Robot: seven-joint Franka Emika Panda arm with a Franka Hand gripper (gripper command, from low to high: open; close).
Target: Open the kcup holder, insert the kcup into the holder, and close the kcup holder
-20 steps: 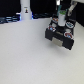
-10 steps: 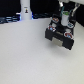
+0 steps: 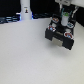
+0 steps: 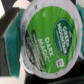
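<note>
The kcup holder [image 3: 59, 35], a black boxy unit, stands at the exterior view's right, with round pod tops showing on it; the picture is too blurred to tell how far its drawer is out. My gripper [image 3: 64, 18] hangs right above the holder. In the wrist view the kcup [image 4: 47, 40] fills the frame, its green lid reading "Dark Magic". It sits between my fingers, and a teal pad [image 4: 9, 36] presses each side. The gripper is shut on the kcup.
A white bottle-like object [image 3: 25, 10] stands at the back towards the exterior view's left, against a dark background. The white table [image 3: 25, 57] spreads in front of the holder.
The gripper with the kcup has shifted slightly towards the exterior view's right, over the holder. The holder has not moved.
</note>
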